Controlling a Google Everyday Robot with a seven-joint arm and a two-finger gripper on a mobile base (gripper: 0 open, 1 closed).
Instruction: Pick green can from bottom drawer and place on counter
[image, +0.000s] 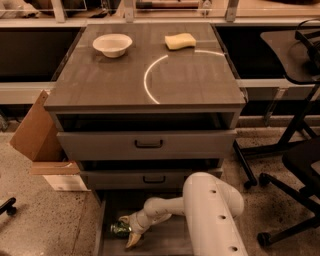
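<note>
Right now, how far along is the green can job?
Done: the lowest grey drawer stands open. In hand: the white two-finger gripper is down inside it, close beside the small shiny green can. Left: lifting the can out and setting it on the dark grey wood-grain counter.

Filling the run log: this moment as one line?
gripper: inside grey bottom drawer, at shiny green can | can: in drawer, not yet on dark grey counter | counter: white bowl, yellow sponge
</note>
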